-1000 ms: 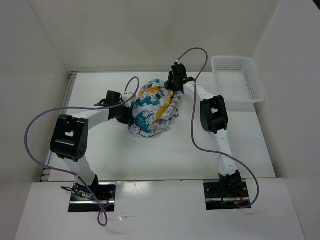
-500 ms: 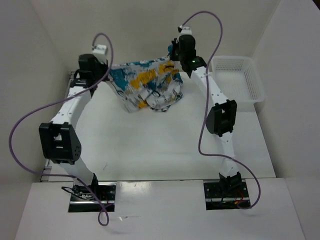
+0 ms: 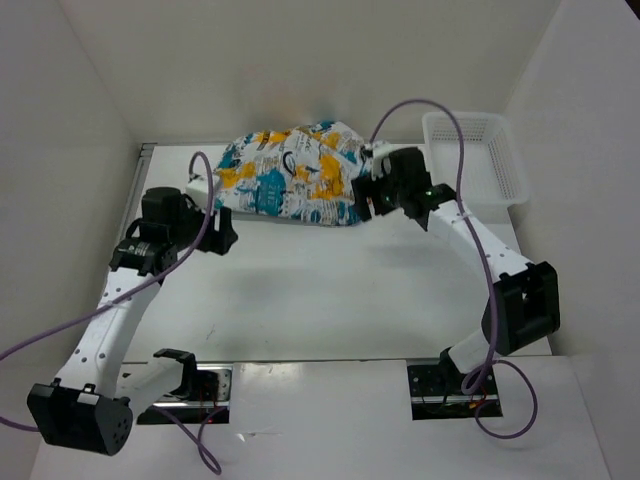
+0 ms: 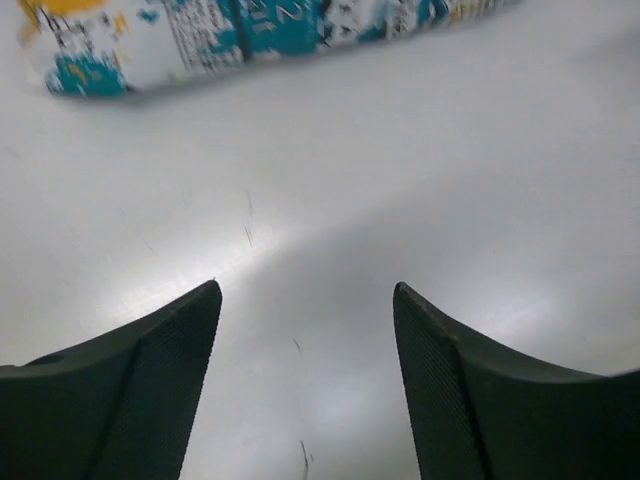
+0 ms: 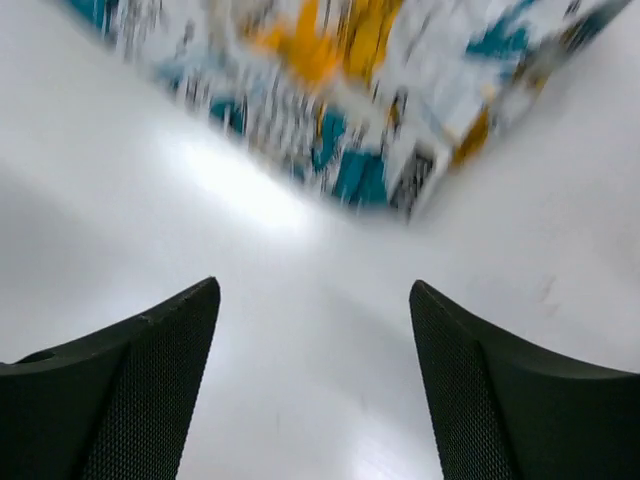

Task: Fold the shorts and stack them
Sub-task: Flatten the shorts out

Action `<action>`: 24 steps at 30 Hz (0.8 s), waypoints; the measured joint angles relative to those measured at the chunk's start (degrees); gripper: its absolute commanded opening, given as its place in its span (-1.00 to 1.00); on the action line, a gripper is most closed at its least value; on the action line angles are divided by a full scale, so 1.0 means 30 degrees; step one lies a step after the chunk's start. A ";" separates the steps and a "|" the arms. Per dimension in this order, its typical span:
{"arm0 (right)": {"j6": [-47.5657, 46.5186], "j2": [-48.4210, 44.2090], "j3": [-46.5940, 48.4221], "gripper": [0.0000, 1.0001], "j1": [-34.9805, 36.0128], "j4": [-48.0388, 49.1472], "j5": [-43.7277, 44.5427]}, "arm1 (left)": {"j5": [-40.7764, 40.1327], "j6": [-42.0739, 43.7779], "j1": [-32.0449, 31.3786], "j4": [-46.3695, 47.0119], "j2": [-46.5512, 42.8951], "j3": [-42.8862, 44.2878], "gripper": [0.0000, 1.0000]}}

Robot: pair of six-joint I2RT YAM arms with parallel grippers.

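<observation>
The shorts (image 3: 290, 175), white with teal, yellow-orange and black print, lie spread out flat at the back of the table. My left gripper (image 3: 224, 236) hovers just off their front left corner, open and holding nothing. My right gripper (image 3: 361, 200) is at their front right corner, also open. In the left wrist view the gripper (image 4: 307, 290) stands wide over bare table, with the shorts (image 4: 250, 30) along the top edge. In the right wrist view the gripper (image 5: 314, 285) is open too, with the blurred shorts (image 5: 350, 90) ahead.
A white plastic mesh basket (image 3: 475, 155) stands at the back right, beyond the right arm. Purple cables loop from both arms. White walls close in the table on three sides.
Both grippers held the shorts up between them, then opened and let go. The shorts now lie spread flat at the back. Both arms are now raised above the table.
</observation>
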 measured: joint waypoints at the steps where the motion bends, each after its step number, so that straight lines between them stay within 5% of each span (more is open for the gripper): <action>1: -0.0255 0.0007 -0.1166 0.69 0.0000 -0.0590 -0.0109 | 0.0117 -0.0007 0.0000 -0.0546 0.0073 -0.0648 0.61; 5: -0.0357 0.0007 -0.3111 0.73 0.0000 -0.2040 0.0051 | -0.0634 -0.0022 0.0000 -0.1093 0.1129 -0.1632 0.76; 14: 0.0612 0.1945 -0.0918 0.73 0.0000 0.0437 0.0954 | -0.3614 -0.0036 0.1938 0.2164 0.8954 0.0430 0.79; 24: -0.1494 0.8990 0.2798 0.73 0.0306 0.1705 0.2477 | -0.2208 -0.0044 0.3555 0.2623 1.6793 0.7519 0.87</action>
